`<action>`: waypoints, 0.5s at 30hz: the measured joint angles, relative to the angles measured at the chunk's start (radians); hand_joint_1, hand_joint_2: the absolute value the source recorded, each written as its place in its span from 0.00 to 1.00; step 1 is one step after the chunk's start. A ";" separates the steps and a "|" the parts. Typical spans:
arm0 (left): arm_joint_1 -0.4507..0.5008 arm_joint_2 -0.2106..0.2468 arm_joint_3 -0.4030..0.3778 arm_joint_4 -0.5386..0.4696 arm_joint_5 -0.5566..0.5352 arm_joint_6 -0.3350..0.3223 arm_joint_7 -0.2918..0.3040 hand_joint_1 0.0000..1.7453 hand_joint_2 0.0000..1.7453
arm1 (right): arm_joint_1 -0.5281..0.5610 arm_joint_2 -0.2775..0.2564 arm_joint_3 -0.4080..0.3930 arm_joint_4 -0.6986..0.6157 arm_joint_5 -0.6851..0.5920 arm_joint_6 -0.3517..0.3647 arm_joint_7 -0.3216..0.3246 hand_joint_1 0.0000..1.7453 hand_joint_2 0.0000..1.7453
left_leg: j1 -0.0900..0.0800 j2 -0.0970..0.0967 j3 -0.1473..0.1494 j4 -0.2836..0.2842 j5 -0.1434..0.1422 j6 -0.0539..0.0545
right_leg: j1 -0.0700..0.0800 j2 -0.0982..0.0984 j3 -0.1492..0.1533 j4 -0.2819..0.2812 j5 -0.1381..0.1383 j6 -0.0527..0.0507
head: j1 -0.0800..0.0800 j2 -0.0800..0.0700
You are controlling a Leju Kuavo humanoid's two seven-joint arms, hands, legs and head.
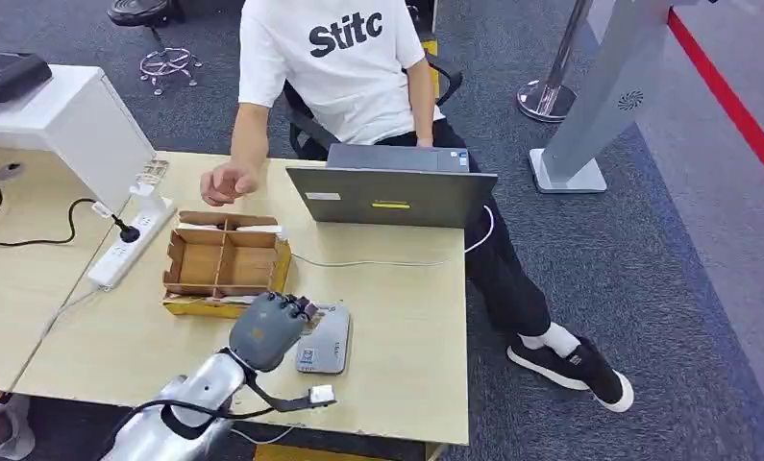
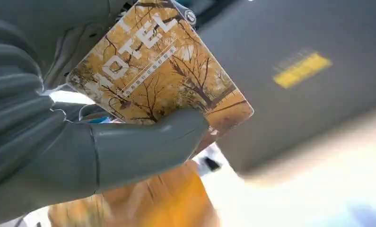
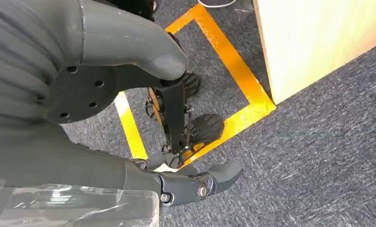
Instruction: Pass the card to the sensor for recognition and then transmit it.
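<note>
My left hand (image 1: 267, 329) gripped the hotel card (image 2: 160, 71), thumb pressed across its face, just over the grey card sensor (image 1: 326, 341) on the counter (image 1: 397, 327). My right hand (image 3: 129, 109) hung over carpet, fingers apart, holding nothing.

Left robot hand (image 1: 267, 331) grips with thumb pressed — right robot hand (image 3: 105, 85) hangs, fingers apart.

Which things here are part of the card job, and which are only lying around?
Part of the job:
- hotel card, held by the left hand
- grey sensor on the table
- person seated opposite

Only lying around:
- laptop
- cardboard divider box
- power strip
- white box
</note>
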 joint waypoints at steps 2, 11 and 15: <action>-0.019 0.003 0.058 -0.038 0.037 -0.010 -0.016 1.00 1.00 | 0.000 0.000 -0.002 0.000 0.008 0.000 0.000 0.00 1.00 | 0.000 0.000 0.000 0.000 0.000 0.000 | 0.000 0.000 0.000 0.000 0.000 0.000 | 0.000 0.000; -0.107 0.062 0.275 -0.086 0.093 -0.041 -0.053 1.00 1.00 | -0.004 0.000 -0.005 0.000 0.027 -0.001 0.002 0.00 1.00 | 0.000 0.001 0.000 0.000 0.000 0.000 | 0.000 0.001 -0.001 0.000 0.000 0.000 | 0.000 0.000; -0.118 0.078 0.318 -0.086 0.100 -0.044 -0.051 1.00 1.00 | -0.006 0.000 -0.005 0.000 0.029 -0.001 0.002 0.00 1.00 | 0.000 0.000 -0.001 0.000 0.000 0.000 | 0.000 0.001 -0.001 0.000 0.000 0.000 | 0.000 0.000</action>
